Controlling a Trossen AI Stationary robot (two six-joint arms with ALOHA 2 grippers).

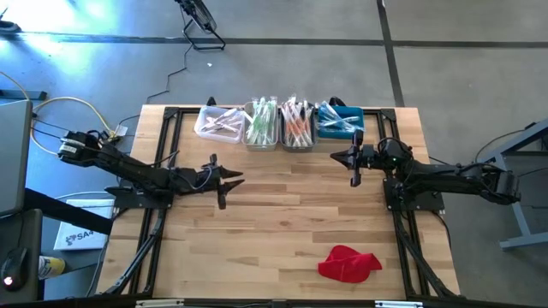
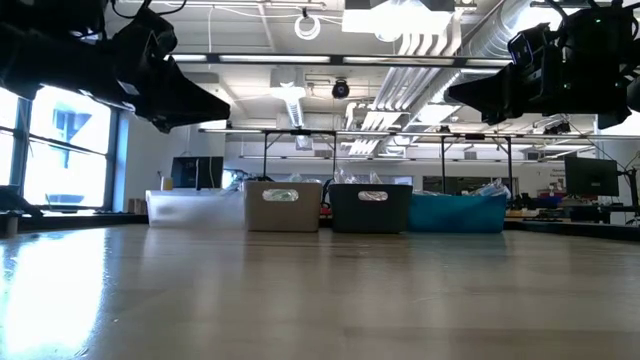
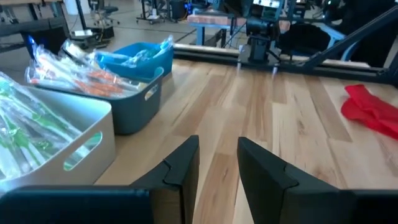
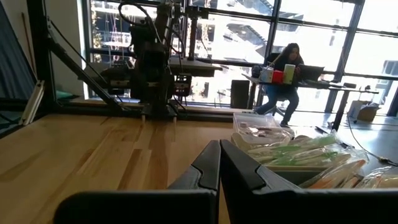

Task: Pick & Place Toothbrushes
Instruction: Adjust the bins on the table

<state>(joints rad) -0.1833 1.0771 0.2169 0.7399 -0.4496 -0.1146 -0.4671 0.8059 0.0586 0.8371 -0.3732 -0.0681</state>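
Toothbrushes in clear wrappers fill four bins at the table's far edge: a clear bin [image 1: 218, 122], a beige bin [image 1: 264, 124] with green ones [image 3: 25, 134], a grey bin [image 1: 297, 125] with orange ones [image 3: 93, 84], and a blue bin [image 1: 340, 121]. My left gripper [image 1: 240, 180] [image 3: 217, 171] hovers above the table's left middle, level and open, with nothing between its fingers. My right gripper [image 1: 334, 157] [image 4: 219, 165] hovers near the blue bin, shut and holding nothing. Both hang well above the tabletop in the low view, the left gripper [image 2: 222, 105] and the right gripper [image 2: 452, 95].
A red cloth [image 1: 348, 263] lies crumpled near the table's front right. Bare wooden tabletop [image 1: 282, 214] spreads between the arms and the bins. Black frame rails [image 1: 163, 137] run along the table's sides. A person sits at a desk [image 4: 286, 74] far off in the room.
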